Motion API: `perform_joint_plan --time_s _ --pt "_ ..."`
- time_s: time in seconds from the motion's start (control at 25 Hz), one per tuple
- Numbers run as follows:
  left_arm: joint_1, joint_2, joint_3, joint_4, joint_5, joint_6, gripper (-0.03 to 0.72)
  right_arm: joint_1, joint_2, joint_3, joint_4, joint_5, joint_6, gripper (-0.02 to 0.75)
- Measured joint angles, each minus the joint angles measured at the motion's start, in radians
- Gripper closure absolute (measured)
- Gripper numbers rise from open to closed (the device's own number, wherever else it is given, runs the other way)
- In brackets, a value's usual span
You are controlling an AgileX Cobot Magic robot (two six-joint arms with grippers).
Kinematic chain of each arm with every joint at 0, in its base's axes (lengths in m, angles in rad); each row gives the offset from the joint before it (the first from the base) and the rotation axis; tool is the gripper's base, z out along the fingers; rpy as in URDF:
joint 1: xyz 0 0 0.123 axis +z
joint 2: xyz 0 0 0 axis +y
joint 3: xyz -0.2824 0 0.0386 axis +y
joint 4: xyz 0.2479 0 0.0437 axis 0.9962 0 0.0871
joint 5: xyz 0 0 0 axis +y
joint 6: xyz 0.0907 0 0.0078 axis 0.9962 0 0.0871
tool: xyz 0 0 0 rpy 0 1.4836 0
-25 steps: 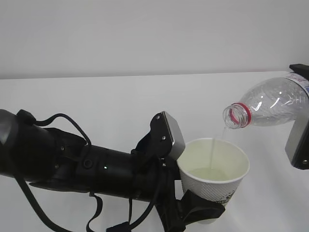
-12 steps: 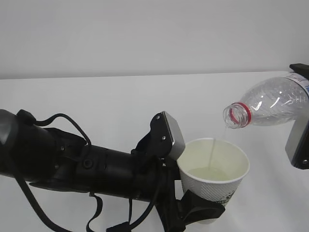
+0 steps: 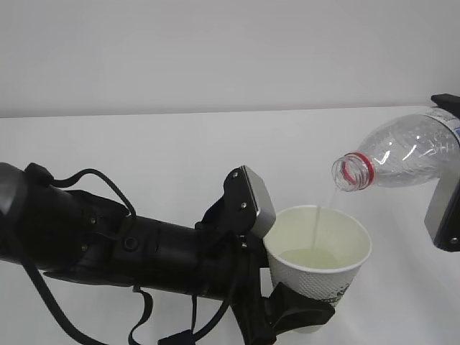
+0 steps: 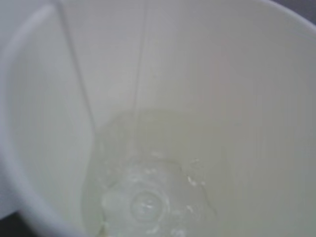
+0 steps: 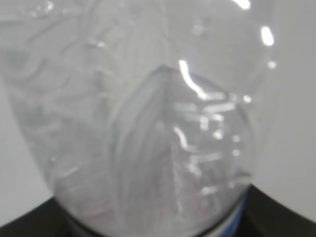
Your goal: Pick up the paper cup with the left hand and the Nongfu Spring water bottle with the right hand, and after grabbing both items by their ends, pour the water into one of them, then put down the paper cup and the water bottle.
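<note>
Pouring: bottle tilted, clamped by right hand | paper cup gripped low by left hand; thin-walled, crushable, gaining weight | hold firm, gentle

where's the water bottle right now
In the exterior view the bottle is at the upper right, tipped with its mouth above the cup, held by the right gripper.

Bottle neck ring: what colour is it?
Red. The ring around the water bottle's open mouth shows best in the exterior view; the right wrist view shows only the clear body.
</note>
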Motion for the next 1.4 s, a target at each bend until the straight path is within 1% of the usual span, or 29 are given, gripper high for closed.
perform_joint_plan --time_s 1.4 --pt "0.0 0.0 0.0 0.0 0.0 0.0 0.162 0.0 0.0 0.0 0.0 -0.018 -0.015 0.314"
